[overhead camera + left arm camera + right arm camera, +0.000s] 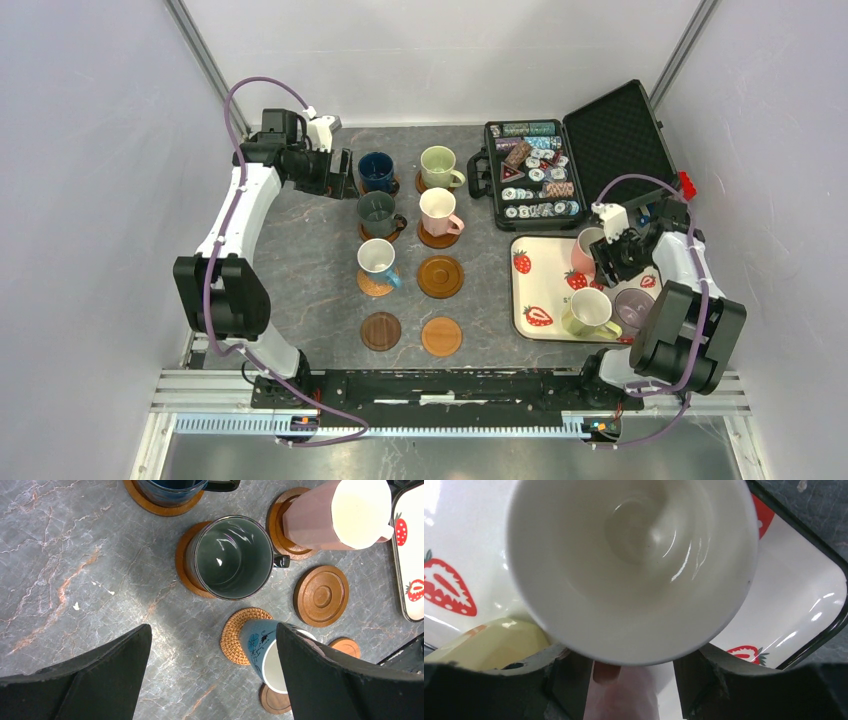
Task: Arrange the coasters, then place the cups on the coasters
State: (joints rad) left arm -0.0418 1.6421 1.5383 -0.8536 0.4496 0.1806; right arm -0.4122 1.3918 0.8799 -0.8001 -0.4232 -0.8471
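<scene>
Tabletop [310,260] w/ tray [525,300] at 3 o'clock.
Left fingers [100,680] spread wide, holding nothing, at 9 o'clock of dark blue cup [377,170]. Right fingers [714,680] sit either side of salmon cup [586,250] over tray; can't tell if clamped. Yellow cup [588,312] at its 6, mauve cup [633,305] at its 4. Dark blue, pale green cup [438,165], grey-green cup [377,212], pink cup [438,210], light blue cup [378,260] each on a coaster [372,288]; 3 bare coasters [440,276] toward 6 o'clock.

Overhead view, two close wrist views
</scene>
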